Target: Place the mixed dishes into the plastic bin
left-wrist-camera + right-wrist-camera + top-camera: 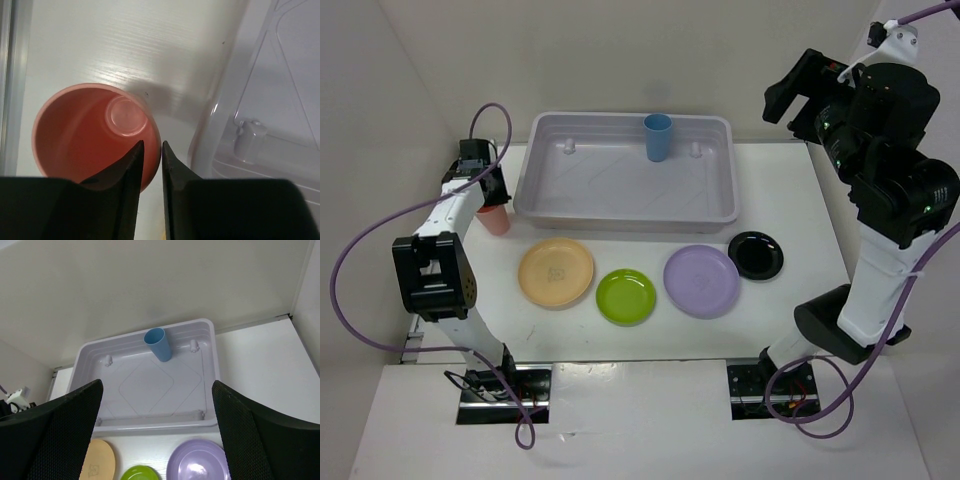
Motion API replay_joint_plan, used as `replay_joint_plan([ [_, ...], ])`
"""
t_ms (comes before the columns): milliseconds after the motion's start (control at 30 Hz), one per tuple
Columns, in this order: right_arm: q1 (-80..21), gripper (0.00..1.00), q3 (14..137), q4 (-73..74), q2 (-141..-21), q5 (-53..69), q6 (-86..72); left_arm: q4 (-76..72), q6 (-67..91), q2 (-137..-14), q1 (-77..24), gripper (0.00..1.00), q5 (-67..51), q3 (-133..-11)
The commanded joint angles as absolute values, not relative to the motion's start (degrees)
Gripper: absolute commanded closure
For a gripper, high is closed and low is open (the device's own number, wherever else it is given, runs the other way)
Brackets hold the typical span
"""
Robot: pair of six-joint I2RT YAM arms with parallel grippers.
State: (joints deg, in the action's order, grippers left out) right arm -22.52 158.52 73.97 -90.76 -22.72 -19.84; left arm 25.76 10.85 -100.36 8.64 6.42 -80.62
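Observation:
The pale grey-lavender plastic bin (620, 216) lies at the back of the table, with the blue cup (658, 136) upright inside near its far wall. The coral-red cup (494, 219) stands on the table just left of the bin. My left gripper (151, 145) is closed on the cup's (80, 135) right wall, one finger inside and one outside. On the table in front of the bin lie the pale orange (556, 272), lime green (626, 296), lilac (701, 281) and small black (756, 255) plates. My right gripper (157, 384) is wide open and empty, raised high over the right side.
White walls close in the table at the left, back and right. The bin's left wall (220, 125) stands right beside the coral cup. The right arm's body (880, 290) rises at the table's right edge. Purple cables loop around both arms.

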Motion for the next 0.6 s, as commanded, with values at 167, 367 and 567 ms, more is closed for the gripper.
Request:
replay_joint_plan([
  [167, -22.9, 0.06, 158.0, 74.3, -89.2, -24.1, -19.2, 27.3, 12.0, -100.7, 9.1, 1.00, 10.2, -82.2],
  [367, -22.9, 0.06, 159.4, 74.3, -88.1, -28.3, -19.8, 28.7, 13.2, -91.0, 8.6, 1.00, 17.4, -85.2],
  [567, -22.9, 0.06, 154.5, 73.7, -82.5, -29.4, -19.3, 38.0, 11.0, -90.8, -1.1, 1.00, 19.7, -102.6],
])
